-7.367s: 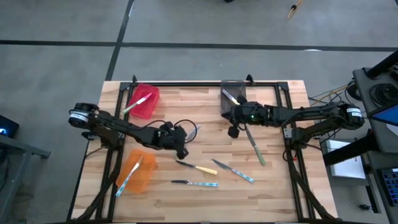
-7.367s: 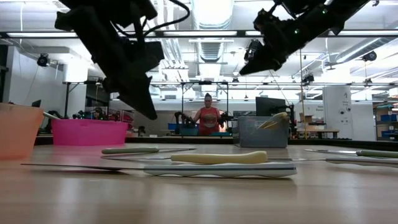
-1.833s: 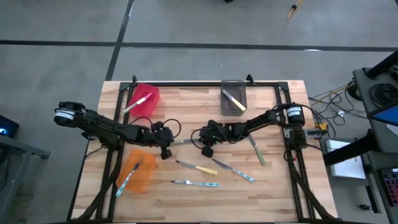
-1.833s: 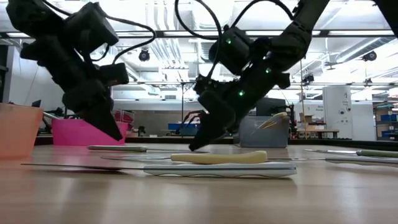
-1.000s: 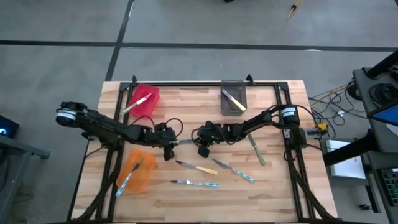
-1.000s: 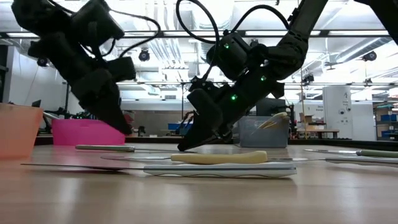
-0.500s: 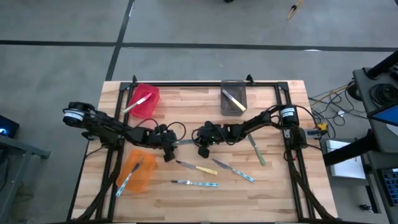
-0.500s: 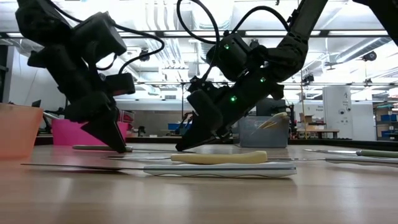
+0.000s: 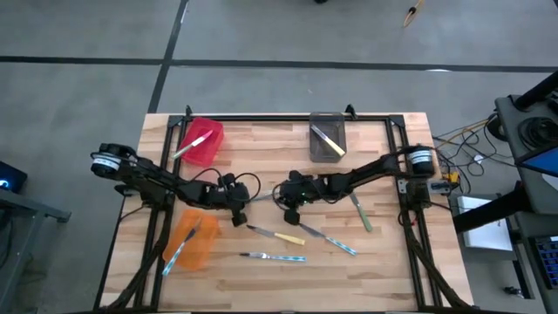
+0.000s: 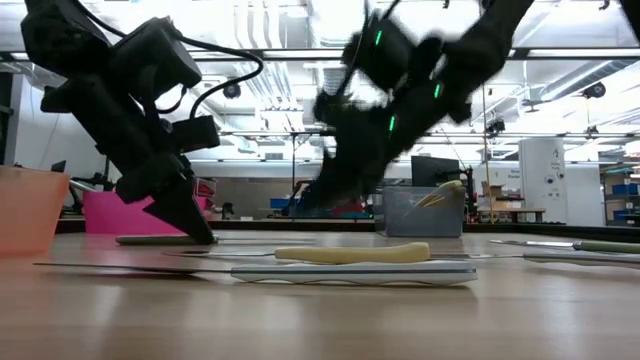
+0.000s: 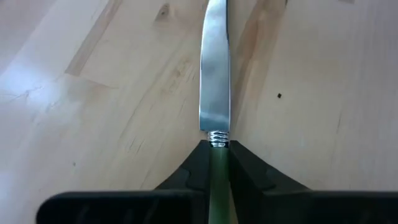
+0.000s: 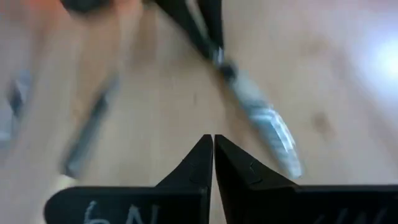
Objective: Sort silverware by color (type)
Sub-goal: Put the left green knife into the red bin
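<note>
The left hand (image 11: pixel 217 163) is down on the desk (image 9: pixel 261 148), pinching the green handle of a knife (image 11: pixel 214 74) that lies flat below the red bin (image 9: pixel 202 142). The right hand (image 12: pixel 212 155), fingers pressed together and holding nothing, hangs just above the desk, right of that knife. Other knives lie below both, one yellow-handled (image 9: pixel 277 235).

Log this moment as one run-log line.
left end effector: shut on green-handled knife, on table | right end effector: shut, empty, mid-table
</note>
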Robot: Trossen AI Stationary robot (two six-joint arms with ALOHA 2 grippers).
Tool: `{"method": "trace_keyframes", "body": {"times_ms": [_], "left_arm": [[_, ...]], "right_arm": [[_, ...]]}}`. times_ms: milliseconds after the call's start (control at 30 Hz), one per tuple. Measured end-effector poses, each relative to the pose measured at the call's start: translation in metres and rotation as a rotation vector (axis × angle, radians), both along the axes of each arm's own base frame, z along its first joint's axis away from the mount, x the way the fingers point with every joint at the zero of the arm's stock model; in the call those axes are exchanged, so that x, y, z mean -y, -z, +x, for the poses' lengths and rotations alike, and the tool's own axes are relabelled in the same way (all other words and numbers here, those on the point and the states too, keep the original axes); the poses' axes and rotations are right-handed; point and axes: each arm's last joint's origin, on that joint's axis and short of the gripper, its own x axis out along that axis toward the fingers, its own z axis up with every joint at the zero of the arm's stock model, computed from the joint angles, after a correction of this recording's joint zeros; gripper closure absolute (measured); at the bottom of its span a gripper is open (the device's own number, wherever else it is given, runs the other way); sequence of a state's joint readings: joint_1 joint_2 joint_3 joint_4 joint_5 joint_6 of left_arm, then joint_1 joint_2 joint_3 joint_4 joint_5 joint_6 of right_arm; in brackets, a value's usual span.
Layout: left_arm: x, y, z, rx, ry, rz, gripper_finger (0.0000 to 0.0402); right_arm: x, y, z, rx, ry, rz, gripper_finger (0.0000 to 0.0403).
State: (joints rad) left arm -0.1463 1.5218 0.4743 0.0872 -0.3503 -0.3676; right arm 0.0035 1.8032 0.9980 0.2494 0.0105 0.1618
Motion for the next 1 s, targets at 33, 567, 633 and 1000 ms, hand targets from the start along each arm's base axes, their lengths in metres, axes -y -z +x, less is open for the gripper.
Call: {"method": "trace_keyframes", "body": {"times_ms": [33,567,633,1000], "left_arm": [[0.000,0.000,0.000,0.003,0.000,-0.002,0.0384],[0.001,-0.006,0.004,0.061,0.014,-0.093,0.0399],[0.001,-0.006,0.004,0.060,0.015,-0.094,0.0399],[-0.001,-0.001,0.003,0.046,0.011,-0.088,0.0401]], "right_arm": [[-0.001,-0.010,-0.003,0.020,-0.002,-0.009,0.0394],[-0.003,-0.008,-0.048,0.014,0.093,0.005,0.0394],[-0.002,0.001,-0.045,-0.001,0.103,0.000,0.0394],[-0.003,0.041,-0.005,-0.017,0.036,-0.078,0.0394]]}}
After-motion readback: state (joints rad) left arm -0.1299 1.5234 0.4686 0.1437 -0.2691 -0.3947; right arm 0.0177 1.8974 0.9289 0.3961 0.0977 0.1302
